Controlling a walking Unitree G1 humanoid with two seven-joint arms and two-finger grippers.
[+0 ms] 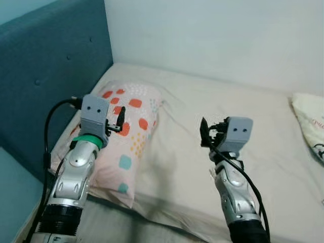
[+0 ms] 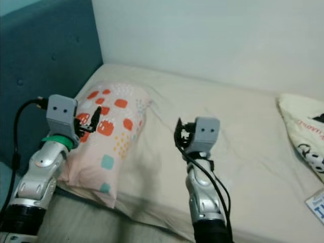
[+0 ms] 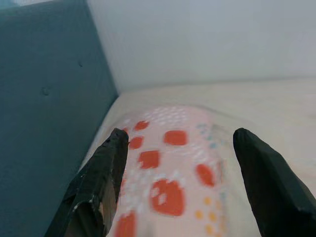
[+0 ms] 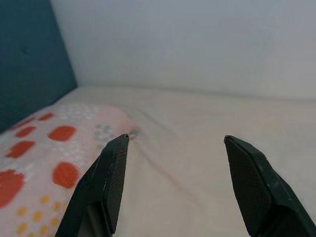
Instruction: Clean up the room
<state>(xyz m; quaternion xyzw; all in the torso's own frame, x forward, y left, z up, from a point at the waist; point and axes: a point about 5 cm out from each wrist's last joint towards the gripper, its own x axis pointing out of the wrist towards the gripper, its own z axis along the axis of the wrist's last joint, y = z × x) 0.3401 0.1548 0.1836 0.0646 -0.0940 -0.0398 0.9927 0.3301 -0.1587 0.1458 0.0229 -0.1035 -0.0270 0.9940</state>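
A pink pillow (image 1: 134,126) with red, orange and teal spots lies at the head of the bed, against the teal headboard (image 1: 45,76). My left gripper (image 1: 117,121) hovers just above the pillow's near half, open, with nothing between its fingers (image 3: 106,163). The pillow's spotted top (image 3: 168,163) lies below them. My right gripper (image 1: 205,132) is held above the cream sheet (image 1: 228,101) in the middle of the bed, to the right of the pillow, also open and empty. Its fingers (image 4: 111,173) point toward the wall.
A second, cream pillow (image 1: 309,119) with a dark print lies at the bed's right edge. A small blue and white item (image 2: 316,205) sits near it on the sheet. A pale wall (image 1: 228,35) runs along the far side of the bed.
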